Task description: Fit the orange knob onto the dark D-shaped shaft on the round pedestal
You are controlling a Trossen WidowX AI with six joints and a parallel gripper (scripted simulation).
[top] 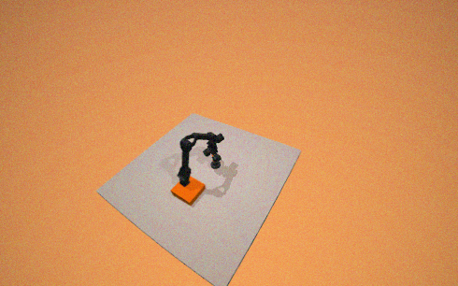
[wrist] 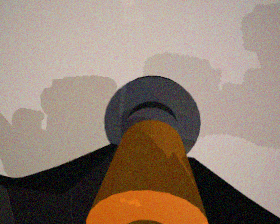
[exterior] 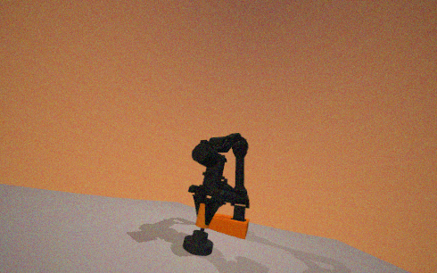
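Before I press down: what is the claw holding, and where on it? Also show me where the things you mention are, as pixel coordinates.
The claw [exterior: 202, 219] grips the orange knob [exterior: 202, 216] [wrist: 150, 165] by opposite sides, above the round pedestal [exterior: 198, 245] [wrist: 191, 117].

Black arm bent over at its elbow, gripper [top: 215, 156] [exterior: 202, 218] [wrist: 151, 157] downward, fingers clamped.

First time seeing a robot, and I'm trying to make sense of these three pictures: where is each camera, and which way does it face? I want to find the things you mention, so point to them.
Top: high and off to one side, looking down at the grey mat [top: 236, 220]; the whole arm shows, small.
Exterior: low, out beyond the round pedestal [top: 215, 164] [exterior: 198, 246] [wrist: 191, 120], facing back toward the arm; the whole arm shows.
Wrist: apparently on the arm near the gripper [exterior: 203, 219], looking past the orange knob [exterior: 202, 216] [wrist: 150, 165] at the pedestal; dark fingers show.
Top and exterior share the orange base block [top: 191, 193] [exterior: 232, 227].
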